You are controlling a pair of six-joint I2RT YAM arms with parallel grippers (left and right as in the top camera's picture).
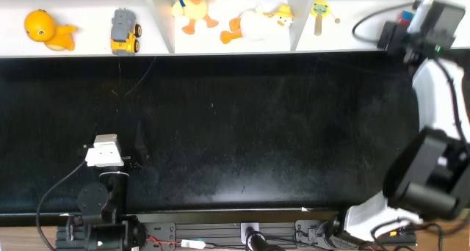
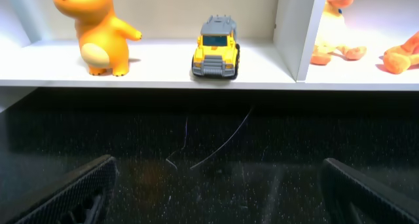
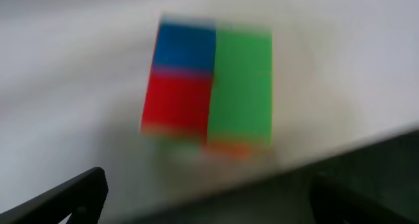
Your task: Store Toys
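A multicoloured block (image 3: 208, 86), with red, blue and green faces, sits on the white shelf floor just ahead of my right gripper (image 3: 209, 204). The gripper is open and holds nothing. From above, the right arm (image 1: 433, 23) reaches into the far right shelf compartment, where a bit of the block (image 1: 406, 17) shows. My left gripper (image 2: 216, 191) is open and empty, low over the black table near its front left (image 1: 106, 152). It faces the shelf's orange toy (image 2: 98, 31) and yellow truck (image 2: 216, 47).
The white shelf (image 1: 220, 47) runs along the table's far edge, split by dividers. It holds the orange toy (image 1: 48, 29), the truck (image 1: 125, 31), a yellow duck plush (image 1: 194, 7), a white duck plush (image 1: 257, 23) and a small yellow toy (image 1: 322, 15). The black tabletop (image 1: 257, 133) is bare.
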